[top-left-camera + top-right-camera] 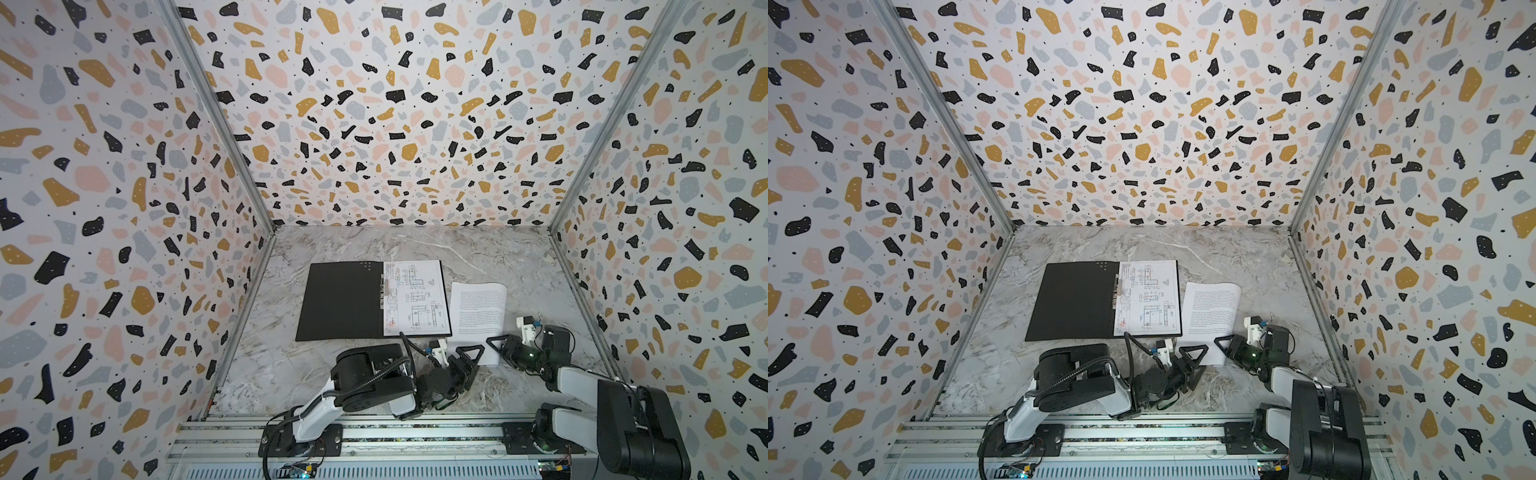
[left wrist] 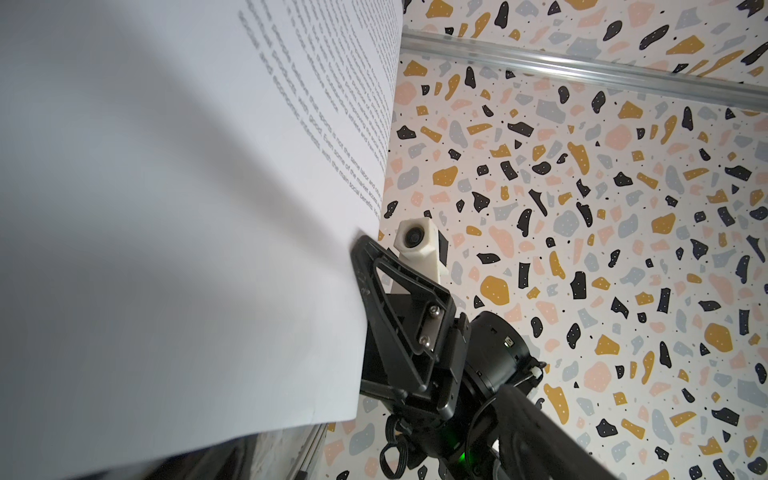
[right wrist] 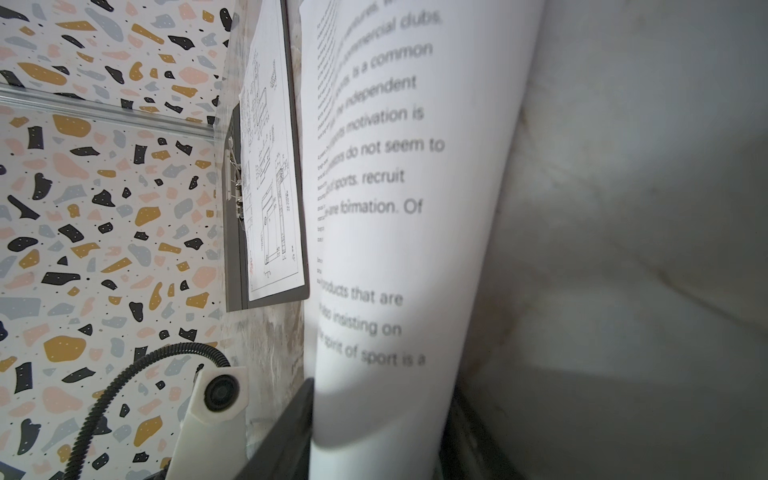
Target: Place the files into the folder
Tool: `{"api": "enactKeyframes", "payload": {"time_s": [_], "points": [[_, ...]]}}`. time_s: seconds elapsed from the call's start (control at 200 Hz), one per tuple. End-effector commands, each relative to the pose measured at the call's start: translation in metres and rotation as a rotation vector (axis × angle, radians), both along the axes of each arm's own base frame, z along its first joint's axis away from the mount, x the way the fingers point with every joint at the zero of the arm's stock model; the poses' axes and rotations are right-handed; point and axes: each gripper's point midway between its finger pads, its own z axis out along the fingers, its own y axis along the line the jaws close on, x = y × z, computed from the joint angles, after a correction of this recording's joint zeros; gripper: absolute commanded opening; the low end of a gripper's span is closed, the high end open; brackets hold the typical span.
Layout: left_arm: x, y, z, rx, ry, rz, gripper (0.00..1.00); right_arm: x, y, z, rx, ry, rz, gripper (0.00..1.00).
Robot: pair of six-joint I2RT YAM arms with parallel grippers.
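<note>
Right gripper (image 1: 495,345) is clamped on the right edge of the text sheet (image 1: 478,307), which is curled & lifted just right of the open folder (image 1: 340,301). The drawing sheet (image 1: 415,297) lies on the folder's right half. Left gripper (image 1: 466,366) looks wide at the text sheet's near-left corner. We'd pinch that corner w/ the left, keep both ends level, then lay it flat over the drawing w/o creasing.

Left arm (image 1: 365,374) is folding low, forearm pointing right. Left tool (image 1: 473,366) is sitting with jaws spread at the sheet's (image 1: 478,307) near corner. Right arm (image 1: 582,382) is angling leftward, wrist low. Right tool (image 1: 493,346) is pinching that sheet's right edge.
</note>
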Motion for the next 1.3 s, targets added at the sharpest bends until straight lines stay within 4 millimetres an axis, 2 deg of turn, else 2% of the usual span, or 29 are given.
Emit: {"api": "enactKeyframes", "payload": {"time_s": [0.0, 0.215, 0.731, 1.296], "points": [[0.002, 0.012, -0.044, 0.125, 0.044, 0.043, 0.88, -0.017, -0.004, -0.02, -0.024, 0.102, -0.034, 0.47], [0.004, 0.022, -0.044, 0.115, 0.045, 0.079, 0.83, -0.019, -0.005, -0.02, -0.036, 0.1, -0.04, 0.47], [0.01, 0.021, -0.041, 0.097, 0.04, 0.118, 0.73, -0.025, -0.008, -0.022, -0.057, 0.1, -0.056, 0.46], [0.012, 0.014, -0.032, 0.052, 0.028, 0.132, 0.51, -0.028, -0.007, -0.022, -0.058, 0.1, -0.053, 0.46]]}}
